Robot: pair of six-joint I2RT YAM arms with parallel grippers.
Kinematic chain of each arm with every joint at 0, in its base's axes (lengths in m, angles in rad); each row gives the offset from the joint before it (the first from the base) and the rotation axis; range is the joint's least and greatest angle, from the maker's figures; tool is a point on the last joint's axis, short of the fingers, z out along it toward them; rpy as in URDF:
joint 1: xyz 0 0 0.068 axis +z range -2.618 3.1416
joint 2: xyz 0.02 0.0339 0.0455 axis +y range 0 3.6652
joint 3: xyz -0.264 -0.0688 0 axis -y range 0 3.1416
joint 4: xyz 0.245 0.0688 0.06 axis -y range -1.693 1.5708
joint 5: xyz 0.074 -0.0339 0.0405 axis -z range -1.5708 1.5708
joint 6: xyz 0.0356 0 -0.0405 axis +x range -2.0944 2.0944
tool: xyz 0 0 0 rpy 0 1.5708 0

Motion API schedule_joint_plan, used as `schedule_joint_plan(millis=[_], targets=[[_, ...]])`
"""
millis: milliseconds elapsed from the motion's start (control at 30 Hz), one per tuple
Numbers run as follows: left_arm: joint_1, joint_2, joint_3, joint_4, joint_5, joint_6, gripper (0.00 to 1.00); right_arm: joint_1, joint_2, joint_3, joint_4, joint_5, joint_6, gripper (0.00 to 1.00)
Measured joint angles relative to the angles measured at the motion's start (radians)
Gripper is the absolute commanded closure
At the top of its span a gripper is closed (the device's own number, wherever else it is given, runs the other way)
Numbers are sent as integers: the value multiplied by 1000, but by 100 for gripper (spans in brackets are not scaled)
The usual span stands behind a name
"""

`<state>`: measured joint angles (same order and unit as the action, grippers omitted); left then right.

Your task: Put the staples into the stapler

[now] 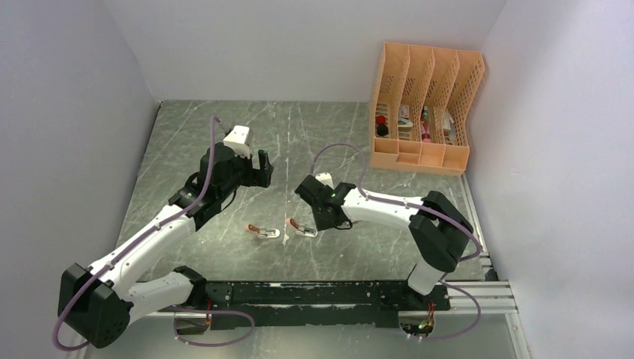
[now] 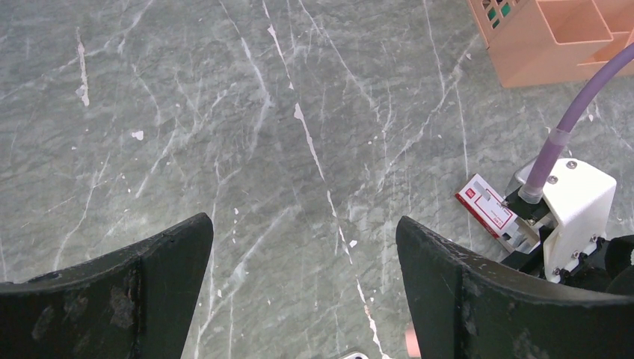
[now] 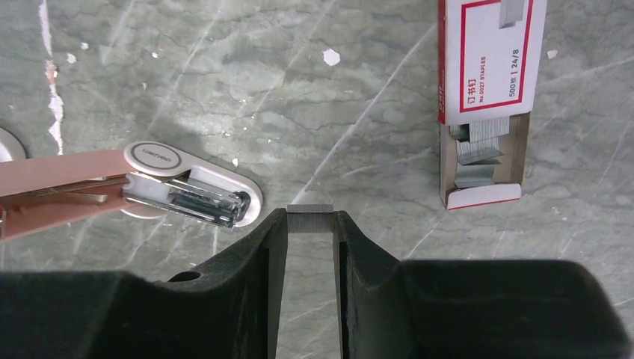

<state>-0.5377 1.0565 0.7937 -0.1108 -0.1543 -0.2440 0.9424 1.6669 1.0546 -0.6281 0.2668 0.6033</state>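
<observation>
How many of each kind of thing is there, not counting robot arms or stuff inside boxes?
Pink staplers: 2
Staple box: 1
Staple strip in the right gripper: 1
Peach organizer: 1
Total: 5

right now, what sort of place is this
Probably a robot lab bench: plain white walls box in a marbled tabletop, two arms sit on a rail, and a peach file organizer stands at the back.
</observation>
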Motion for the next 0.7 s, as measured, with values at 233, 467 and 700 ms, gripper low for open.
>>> schedule_joint_plan(millis=[233, 467, 700], targets=[[0, 0, 0, 0, 0, -1, 4, 4, -2, -31, -2, 18, 26, 69], [1, 0, 0, 0, 0, -2, 4, 16, -6, -76, 6, 40, 64, 69], [2, 0, 0, 0, 0, -5, 4, 23, -6, -82, 6, 53, 113, 69]])
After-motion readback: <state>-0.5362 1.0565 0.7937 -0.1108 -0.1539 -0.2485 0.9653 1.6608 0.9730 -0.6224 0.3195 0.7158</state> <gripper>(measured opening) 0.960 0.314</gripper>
